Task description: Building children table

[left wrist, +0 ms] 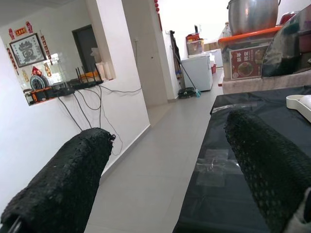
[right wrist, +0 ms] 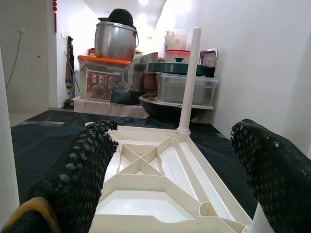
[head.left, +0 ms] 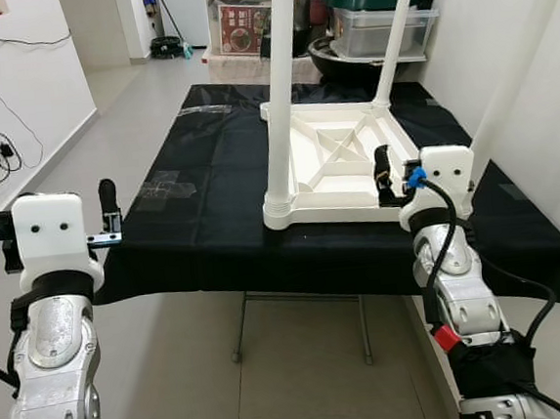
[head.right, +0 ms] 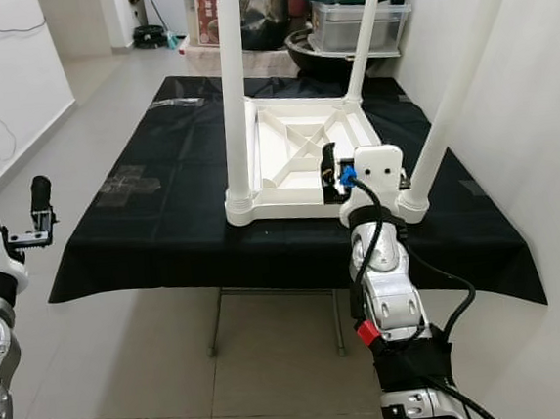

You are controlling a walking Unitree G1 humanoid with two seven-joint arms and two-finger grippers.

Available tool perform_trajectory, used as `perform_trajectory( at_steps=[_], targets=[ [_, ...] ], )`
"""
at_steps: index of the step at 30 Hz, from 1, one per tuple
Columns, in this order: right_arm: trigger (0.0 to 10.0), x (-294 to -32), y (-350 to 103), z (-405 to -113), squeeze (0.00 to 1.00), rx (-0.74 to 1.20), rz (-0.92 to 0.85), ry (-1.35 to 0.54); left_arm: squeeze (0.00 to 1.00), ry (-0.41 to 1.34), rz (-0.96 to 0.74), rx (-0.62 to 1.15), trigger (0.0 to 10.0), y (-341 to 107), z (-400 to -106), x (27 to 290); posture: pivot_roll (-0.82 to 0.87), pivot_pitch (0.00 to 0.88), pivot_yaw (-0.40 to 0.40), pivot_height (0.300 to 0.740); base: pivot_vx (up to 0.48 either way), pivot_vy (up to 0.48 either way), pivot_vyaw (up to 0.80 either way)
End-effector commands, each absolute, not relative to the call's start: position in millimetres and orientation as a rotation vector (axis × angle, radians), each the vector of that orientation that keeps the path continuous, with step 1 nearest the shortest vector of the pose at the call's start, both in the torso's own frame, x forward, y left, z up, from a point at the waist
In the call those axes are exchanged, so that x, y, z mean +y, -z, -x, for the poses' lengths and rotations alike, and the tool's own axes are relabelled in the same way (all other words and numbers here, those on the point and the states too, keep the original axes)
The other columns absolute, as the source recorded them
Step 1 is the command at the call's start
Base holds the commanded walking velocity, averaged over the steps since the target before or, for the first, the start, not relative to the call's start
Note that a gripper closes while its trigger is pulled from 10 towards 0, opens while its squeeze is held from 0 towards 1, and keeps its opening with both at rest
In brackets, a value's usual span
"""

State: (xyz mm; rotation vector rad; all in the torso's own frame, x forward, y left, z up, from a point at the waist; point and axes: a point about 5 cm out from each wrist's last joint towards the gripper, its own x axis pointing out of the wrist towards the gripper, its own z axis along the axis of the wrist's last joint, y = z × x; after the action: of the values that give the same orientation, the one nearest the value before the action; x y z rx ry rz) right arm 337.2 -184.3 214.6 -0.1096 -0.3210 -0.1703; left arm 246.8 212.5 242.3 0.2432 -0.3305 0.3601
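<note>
While the right gripper (right wrist: 170, 170) gapes, the table (head.left: 339, 155) nears the cloth edge (head.left: 265, 260).

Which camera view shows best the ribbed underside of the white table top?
The right wrist view: it looks between the open fingers of the right gripper straight along the white table top, so its cross ribs fill the picture. Both eye views show it from above, smaller. The left wrist view catches one corner.

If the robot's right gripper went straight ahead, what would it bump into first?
Probably the far right leg of the upside-down white table. The open right gripper points along its ribbed underside.
</note>
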Motion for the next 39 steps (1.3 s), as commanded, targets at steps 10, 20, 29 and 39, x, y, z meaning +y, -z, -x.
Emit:
perform_trajectory(
  at_steps=[10, 20, 29, 39],
  targets=[
    [10.0, -184.5, -214.6, -337.5, 0.00, -0.327, 0.099, 0.178, 0.00, -0.355, -0.260, -0.335, 10.0, -242.8, -246.1, 212.1, 0.13, 0.022, -0.067, 0.740, 0.270, 0.000, 0.00],
    [10.0, -184.4, -215.4, -337.0, 0.00, -0.331, 0.098, 0.181, 0.00, -0.343, -0.254, -0.336, 10.0, -242.4, -246.9, 210.4, 0.13, 0.014, -0.065, 0.740, 0.283, 0.000, 0.00],
    [10.0, -185.8, -217.5, -336.9, 0.00, -0.341, 0.093, 0.187, 0.00, -0.337, -0.249, -0.341, 10.0, -242.9, -247.7, 209.4, 0.13, 0.008, -0.062, 0.740, 0.285, 0.000, 0.00],
    [10.0, -189.1, -220.8, -336.8, 0.00, -0.350, 0.089, 0.206, 0.00, -0.340, -0.237, -0.345, 10.0, -243.9, -246.9, 209.2, 0.13, 0.007, -0.064, 0.740, 0.280, 0.000, 0.00]
  ],
)
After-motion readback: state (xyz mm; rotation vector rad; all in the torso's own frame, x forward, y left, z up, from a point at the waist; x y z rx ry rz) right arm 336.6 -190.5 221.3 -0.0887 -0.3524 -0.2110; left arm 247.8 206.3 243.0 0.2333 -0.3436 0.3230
